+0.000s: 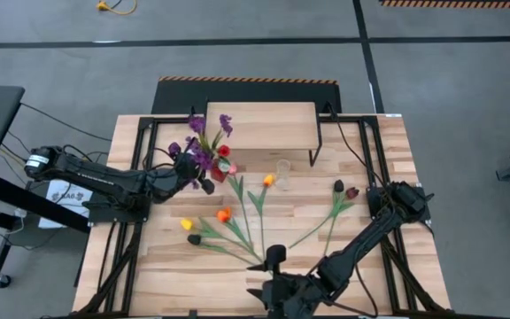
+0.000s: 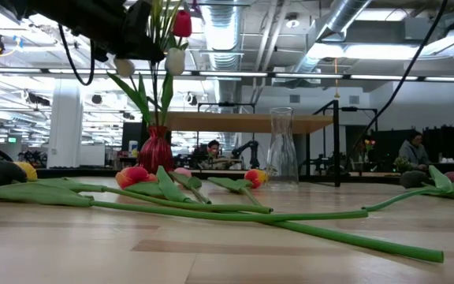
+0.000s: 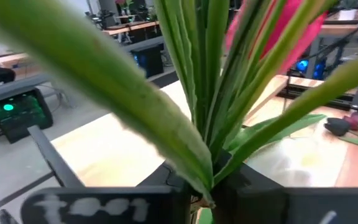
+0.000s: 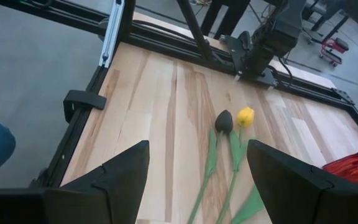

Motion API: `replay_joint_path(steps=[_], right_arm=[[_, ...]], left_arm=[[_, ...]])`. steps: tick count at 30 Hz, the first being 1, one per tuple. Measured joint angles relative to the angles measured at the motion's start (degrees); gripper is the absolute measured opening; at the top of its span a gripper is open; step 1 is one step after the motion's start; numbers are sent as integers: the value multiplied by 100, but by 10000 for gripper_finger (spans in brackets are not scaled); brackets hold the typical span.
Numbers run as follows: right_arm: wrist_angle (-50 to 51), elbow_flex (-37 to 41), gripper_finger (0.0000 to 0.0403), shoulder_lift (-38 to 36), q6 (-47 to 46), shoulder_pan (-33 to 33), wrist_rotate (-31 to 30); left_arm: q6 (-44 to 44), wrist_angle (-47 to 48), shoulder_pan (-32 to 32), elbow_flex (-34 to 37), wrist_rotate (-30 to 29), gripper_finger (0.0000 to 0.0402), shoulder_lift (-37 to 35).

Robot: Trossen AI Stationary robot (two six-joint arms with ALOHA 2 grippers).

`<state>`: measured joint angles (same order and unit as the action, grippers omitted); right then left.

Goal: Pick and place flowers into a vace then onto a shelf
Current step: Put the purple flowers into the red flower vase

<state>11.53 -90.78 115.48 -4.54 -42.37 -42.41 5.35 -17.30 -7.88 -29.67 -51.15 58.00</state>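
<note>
The step in hand looks like loading the red vase [image 2: 155,150]: the left gripper [image 1: 187,170] hangs just over it, fingers pinched on the stems of the purple flowers, whose lower ends seem to reach into the vase's mouth. Next it probably must let go cleanly. The loose flowers [image 1: 237,221] lie on the table between the arms. The right gripper [image 4: 194,180], fingers spread and empty, hovers near a yellow tulip [image 4: 245,116] and a dark one.
</note>
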Motion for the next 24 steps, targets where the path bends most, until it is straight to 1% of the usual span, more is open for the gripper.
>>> replay_joint_path(steps=[6,9,12,18,24], right_arm=[[0,0,265,0,0,0,-2],[0,0,265,0,-1,2,-4],[0,0,265,0,0,0,-4],[-2,0,265,0,-4,2,-4],[-2,-2,265,0,-21,-2,-2]], left_arm=[[157,189,0,0,28,23,0],[345,510,0,-103,88,32,0],[505,849,0,-262,109,53,0],[735,1286,0,-538,167,109,0],[1227,2292,0,-841,272,152,0]])
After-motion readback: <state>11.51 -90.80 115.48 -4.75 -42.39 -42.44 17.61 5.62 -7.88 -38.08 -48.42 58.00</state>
